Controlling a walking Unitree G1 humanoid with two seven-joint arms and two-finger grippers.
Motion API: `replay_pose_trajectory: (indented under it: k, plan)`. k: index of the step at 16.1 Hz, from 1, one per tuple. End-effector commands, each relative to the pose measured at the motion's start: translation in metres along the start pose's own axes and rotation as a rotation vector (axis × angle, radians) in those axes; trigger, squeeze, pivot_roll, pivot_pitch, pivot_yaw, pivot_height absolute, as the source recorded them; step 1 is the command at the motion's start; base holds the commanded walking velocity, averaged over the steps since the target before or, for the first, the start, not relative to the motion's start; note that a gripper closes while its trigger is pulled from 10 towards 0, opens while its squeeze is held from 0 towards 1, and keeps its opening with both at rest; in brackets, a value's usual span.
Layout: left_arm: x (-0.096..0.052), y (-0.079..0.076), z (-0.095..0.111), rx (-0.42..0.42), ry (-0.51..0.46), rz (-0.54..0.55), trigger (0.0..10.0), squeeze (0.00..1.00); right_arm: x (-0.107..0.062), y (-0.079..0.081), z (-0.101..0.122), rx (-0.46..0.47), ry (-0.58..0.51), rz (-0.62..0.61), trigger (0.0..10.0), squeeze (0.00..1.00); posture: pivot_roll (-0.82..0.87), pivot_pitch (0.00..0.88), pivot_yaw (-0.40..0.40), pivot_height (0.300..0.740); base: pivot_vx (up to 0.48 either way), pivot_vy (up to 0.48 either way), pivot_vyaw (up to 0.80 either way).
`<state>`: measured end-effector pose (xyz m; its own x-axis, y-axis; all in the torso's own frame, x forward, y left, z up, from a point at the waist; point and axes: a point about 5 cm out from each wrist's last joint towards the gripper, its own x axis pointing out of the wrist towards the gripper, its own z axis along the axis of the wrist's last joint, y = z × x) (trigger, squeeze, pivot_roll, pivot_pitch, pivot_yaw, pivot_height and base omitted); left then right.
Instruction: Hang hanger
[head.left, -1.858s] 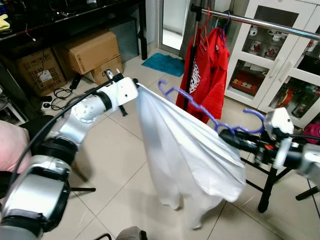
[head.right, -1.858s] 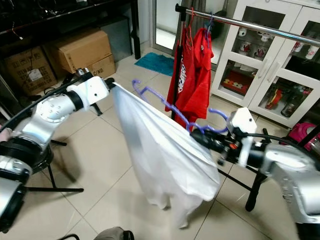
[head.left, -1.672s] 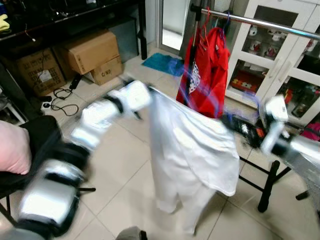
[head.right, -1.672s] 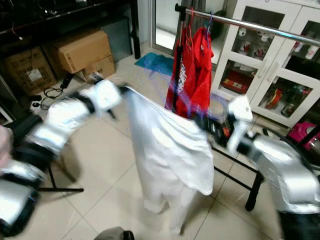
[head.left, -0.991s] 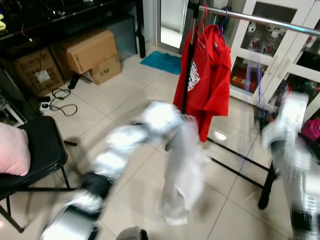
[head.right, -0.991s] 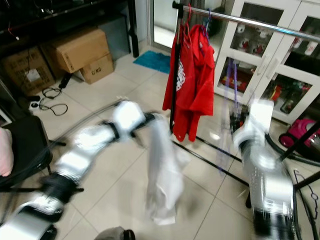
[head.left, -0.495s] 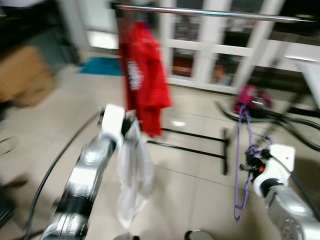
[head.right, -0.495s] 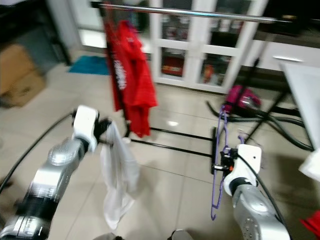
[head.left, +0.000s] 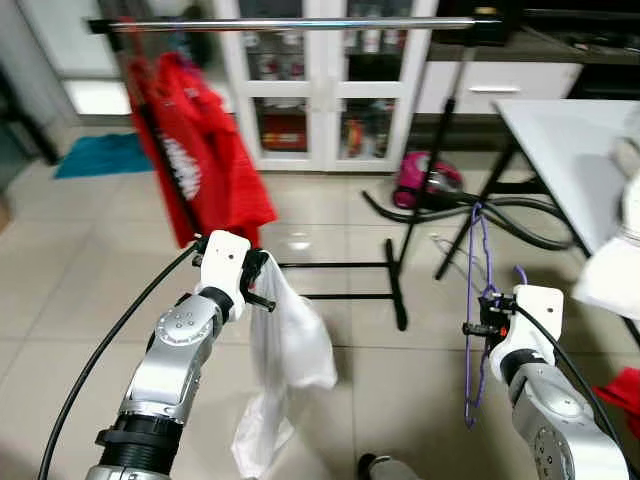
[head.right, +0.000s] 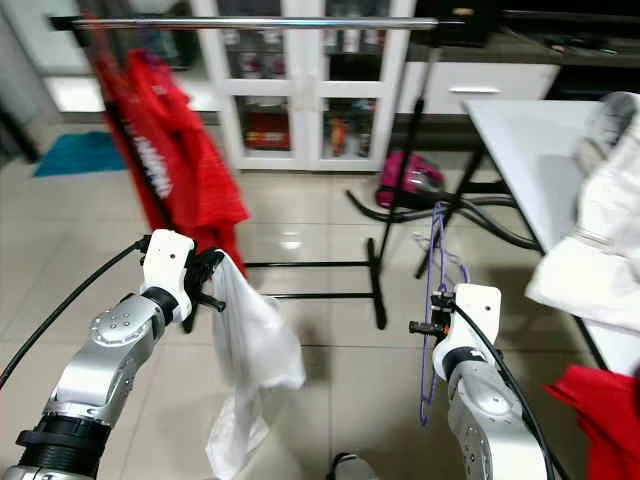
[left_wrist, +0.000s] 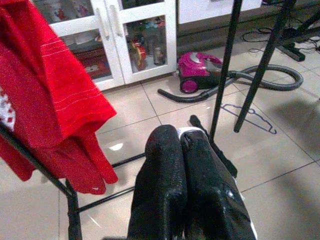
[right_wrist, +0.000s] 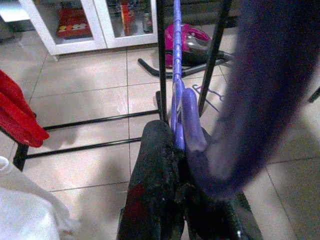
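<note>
One metal rail (head.left: 300, 22) spans the tiled floor (head.left: 80, 270).

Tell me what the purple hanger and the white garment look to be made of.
Purple hanger, pinched in the right gripper: probably plastic or plastic-coated wire, going by its thin, smooth, evenly coloured outline. White garment, held by the left gripper: thin woven fabric, likely cotton or a blend; it drapes limply in soft folds.

A garment (head.left: 285, 360) hangs from my left gripper (head.left: 256, 283), a hanger (head.left: 474, 310) from my right gripper (head.left: 478, 327); the clothes rail (head.left: 300, 23) stands ahead, a table (head.left: 560, 140) to my right.
</note>
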<state>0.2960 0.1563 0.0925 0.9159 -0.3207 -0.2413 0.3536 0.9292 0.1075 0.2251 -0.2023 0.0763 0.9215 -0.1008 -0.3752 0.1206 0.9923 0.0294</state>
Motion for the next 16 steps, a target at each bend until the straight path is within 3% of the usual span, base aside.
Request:
replay_pose_trajectory:
  k: [1,5,6,7,12,16]
  plan:
    - [0.000,0.003,0.006,0.021,-0.013,0.015,10.0,0.00,0.002,0.001,-0.002,0.047,0.020,0.005,10.0,0.00,0.03,0.000,0.033,0.740,0.000,0.000,-0.80]
    - [0.003,0.002,0.010,0.019,-0.029,0.024,10.0,0.00,0.007,0.012,0.002,0.079,0.033,0.029,10.0,0.00,0.03,0.000,0.022,0.740,0.000,0.000,-0.80]
    - [0.004,0.002,0.011,0.014,-0.030,0.032,10.0,0.00,0.008,0.006,0.006,-0.063,0.013,-0.042,10.0,0.00,0.03,0.000,0.022,0.740,0.000,0.000,-0.79]
    - [0.004,0.001,0.011,0.015,-0.031,0.028,10.0,0.00,0.010,0.008,0.004,-0.050,0.025,0.000,10.0,0.00,0.03,0.000,0.024,0.740,0.000,0.000,-0.78]
    - [0.006,0.000,0.012,0.013,-0.039,0.027,10.0,0.00,0.020,-0.001,-0.006,0.022,0.025,-0.029,10.0,0.00,0.02,0.000,0.024,0.740,0.000,0.000,-0.78]
    - [0.007,0.000,0.013,0.006,-0.042,0.034,10.0,0.00,0.037,-0.013,-0.016,0.002,0.029,-0.046,10.0,0.00,0.02,0.000,0.018,0.740,0.000,0.000,-0.78]
